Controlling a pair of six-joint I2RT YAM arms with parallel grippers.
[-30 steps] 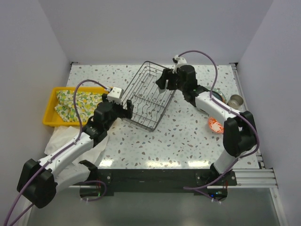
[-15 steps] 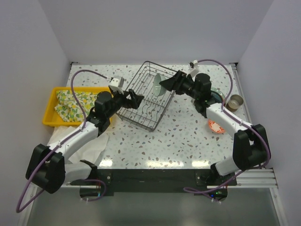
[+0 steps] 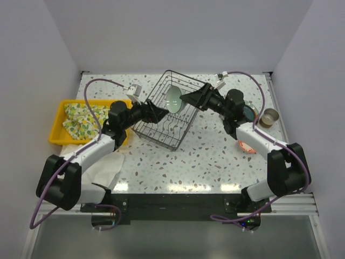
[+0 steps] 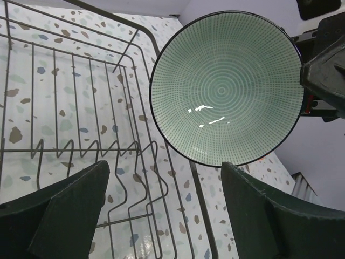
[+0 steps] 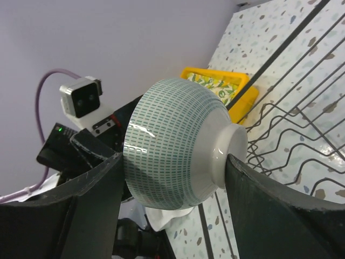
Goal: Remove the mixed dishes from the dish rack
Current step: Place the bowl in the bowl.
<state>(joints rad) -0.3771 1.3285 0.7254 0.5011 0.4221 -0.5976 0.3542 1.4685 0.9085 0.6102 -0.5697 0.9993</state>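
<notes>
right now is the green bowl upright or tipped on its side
Tipped on its side: the green bowl turns its inside to the left wrist camera, foot to the right one.

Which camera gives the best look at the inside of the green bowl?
Left wrist: the celadon bowl faces it, showing the whole ringed interior. Right wrist shows only its outside and foot, held in the right gripper. Top view shows it small, over the dish rack.

Yellow tray (image 3: 57, 120), patterned cloth (image 3: 86, 120), perhaps tin (image 3: 269, 115)
</notes>
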